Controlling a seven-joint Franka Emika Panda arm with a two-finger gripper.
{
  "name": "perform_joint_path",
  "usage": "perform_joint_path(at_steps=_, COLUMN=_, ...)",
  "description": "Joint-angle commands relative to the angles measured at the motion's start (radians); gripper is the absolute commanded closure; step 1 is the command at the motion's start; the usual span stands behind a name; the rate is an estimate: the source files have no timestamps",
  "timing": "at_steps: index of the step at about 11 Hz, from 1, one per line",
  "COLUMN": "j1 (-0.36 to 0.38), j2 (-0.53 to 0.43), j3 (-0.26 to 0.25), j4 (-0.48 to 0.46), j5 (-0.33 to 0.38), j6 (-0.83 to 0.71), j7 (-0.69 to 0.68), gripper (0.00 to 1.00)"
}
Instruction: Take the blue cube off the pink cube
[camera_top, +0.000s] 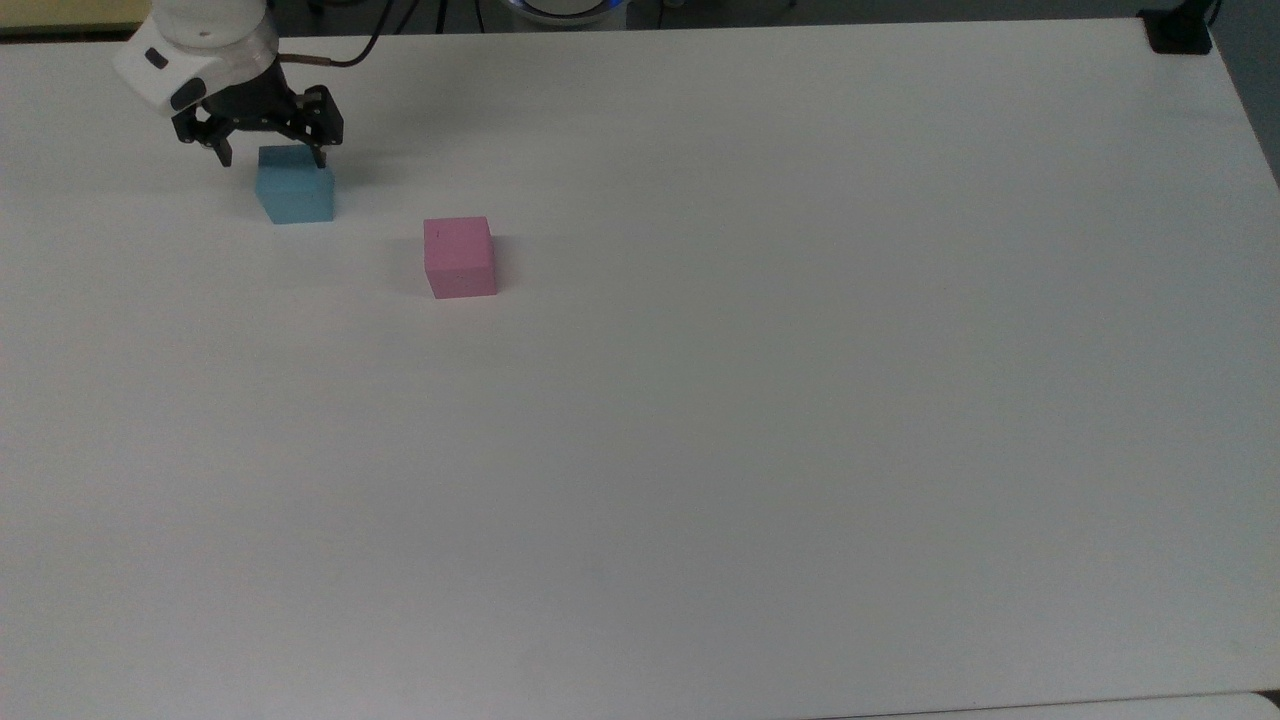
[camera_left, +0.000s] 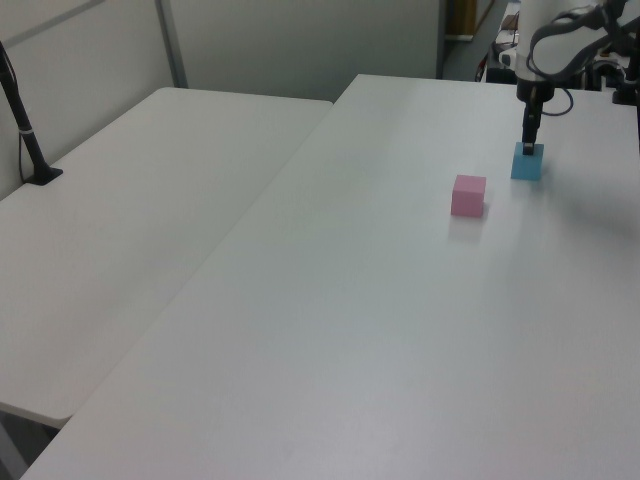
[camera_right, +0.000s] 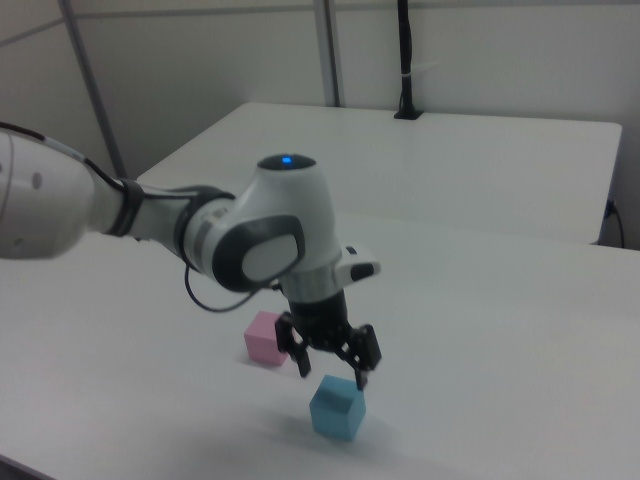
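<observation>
Hovering open just above the blue cube

Spread wide and holding nothing, the gripper (camera_top: 270, 155) hangs over the far edge of the blue cube (camera_top: 295, 195), its fingertips (camera_right: 361, 377) clear of the cube's top face in the right view. The blue cube sits flat on the table (camera_top: 760, 400) at the top view's far left, directly below the gripper. The pink cube (camera_top: 460, 257) stands apart, to the top view's right and a little nearer, with bare table between the two. By my reading the blue cube is already off the pink one, so the coming move is simply straight up and away.
</observation>
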Motion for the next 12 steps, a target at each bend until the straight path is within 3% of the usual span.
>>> perform_joint_path(at_steps=1, j1=0.085, j2=-0.079, j3=0.000, j4=0.067, j5=0.075, j6=-0.163, j7=0.143, gripper=0.00)
perform_joint_path(at_steps=4, j1=0.213, j2=-0.104, j3=0.000, j4=0.314, j5=0.080, j6=-0.455, j7=0.434, gripper=0.00)
perform_joint_path(at_steps=6, j1=0.283, j2=-0.107, j3=0.003, j4=0.426, j5=0.063, j6=-0.583, j7=0.629, gripper=0.00)
perform_joint_path(at_steps=8, j1=0.294, j2=-0.107, j3=0.018, j4=0.543, j5=0.084, j6=-0.692, j7=0.656, gripper=0.00)
perform_joint_path(at_steps=10, j1=0.285, j2=-0.122, j3=0.041, j4=0.565, j5=0.097, j6=-0.708, j7=0.584, gripper=0.00)
perform_joint_path(at_steps=12, j1=0.282, j2=-0.121, j3=0.044, j4=0.560, j5=0.087, j6=-0.626, j7=0.526, gripper=0.00)
